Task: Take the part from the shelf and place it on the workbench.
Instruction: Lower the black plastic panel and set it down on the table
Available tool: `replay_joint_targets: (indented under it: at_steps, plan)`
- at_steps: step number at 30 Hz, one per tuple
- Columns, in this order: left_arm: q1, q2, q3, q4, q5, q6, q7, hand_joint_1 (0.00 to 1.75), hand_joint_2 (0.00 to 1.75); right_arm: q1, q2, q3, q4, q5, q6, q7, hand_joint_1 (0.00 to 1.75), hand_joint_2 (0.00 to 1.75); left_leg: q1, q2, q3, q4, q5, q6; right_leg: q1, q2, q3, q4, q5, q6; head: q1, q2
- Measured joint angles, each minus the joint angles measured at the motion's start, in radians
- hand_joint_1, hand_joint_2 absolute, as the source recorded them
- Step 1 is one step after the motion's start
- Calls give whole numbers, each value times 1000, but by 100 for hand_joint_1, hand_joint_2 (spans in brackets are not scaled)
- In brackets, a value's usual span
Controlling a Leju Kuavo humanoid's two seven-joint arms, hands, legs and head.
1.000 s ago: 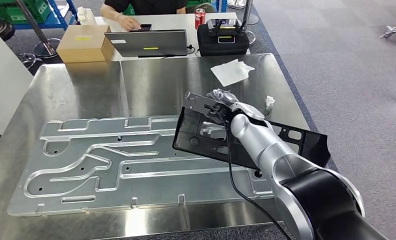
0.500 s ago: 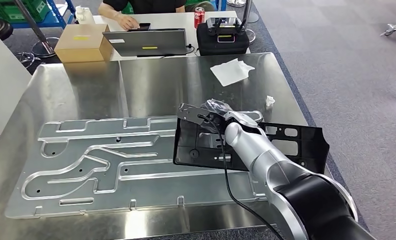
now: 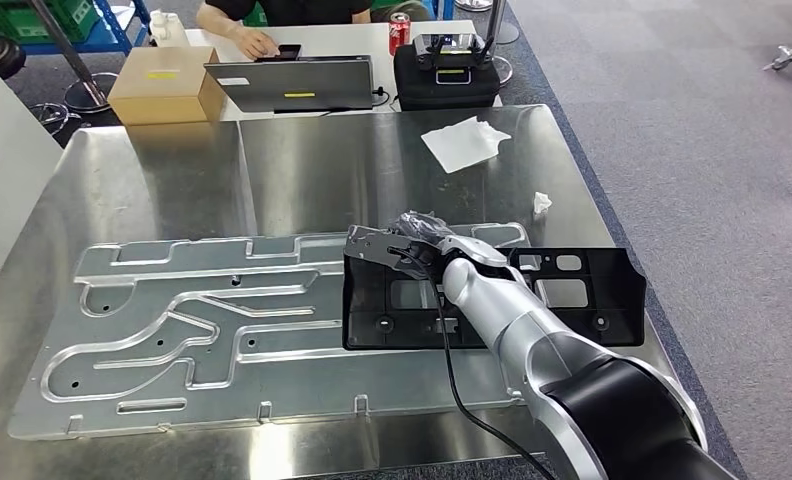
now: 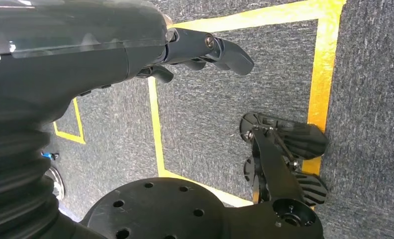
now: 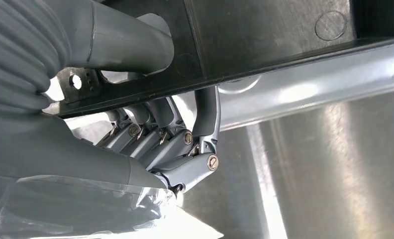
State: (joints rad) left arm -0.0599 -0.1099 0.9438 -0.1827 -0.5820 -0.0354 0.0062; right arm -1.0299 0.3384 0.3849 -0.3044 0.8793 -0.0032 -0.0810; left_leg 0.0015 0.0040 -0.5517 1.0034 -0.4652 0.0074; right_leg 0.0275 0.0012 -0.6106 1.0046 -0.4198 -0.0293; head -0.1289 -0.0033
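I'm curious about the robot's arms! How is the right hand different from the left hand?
The right hand grips the black part over the workbench; the left hand holds nothing. The right hand's fingers wrap the part's edge; the left hand hangs above grey carpet. Both are grey.

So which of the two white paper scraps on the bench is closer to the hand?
The small crumpled scrap at the bench's right edge. It sits just beyond the right hand; the larger flat sheet lies farther back.
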Motion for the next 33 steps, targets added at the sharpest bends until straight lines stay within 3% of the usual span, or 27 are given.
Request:
replay_joint_targets:
  at_steps: [4, 11, 23, 27, 33]
  plan:
    - [0, 0, -6, 0, -33, 1, -21, 0, 175, 13, 0, 5, 0, 0, 10, -11, 175, 175, 0, -1, 2, 0, -1, 0, 0, -1, 2, 0, -2, 0, 0, 0]
    - [1, 0, -48, 0, -79, 20, -130, 0, 175, 35, 0, 10, 0, 2, 29, -19, 175, 175, 0, -4, 6, 0, -5, 0, 0, -2, 7, 0, -7, -1, 0, 0]
    - [2, -8, -52, 0, -71, -34, -135, 0, 175, 51, 8, 16, 0, 4, 30, -17, 175, 175, 0, -6, 9, 0, -8, 1, -1, -4, 11, 0, -10, -2, 0, 0]
    - [2, 1, -50, 0, -67, -64, -123, 0, 175, 51, 9, 16, 0, 1, 29, -12, 0, 175, 0, -6, 10, 0, -9, 2, -1, -4, 11, 0, -10, -2, 0, 0]
    - [3, 8, -50, 0, -82, -75, -104, 0, 175, 61, 13, 8, 0, -12, 17, -11, 0, 175, 0, -6, 11, -1, -9, 2, -1, -4, 12, 0, -10, -2, 0, 0]
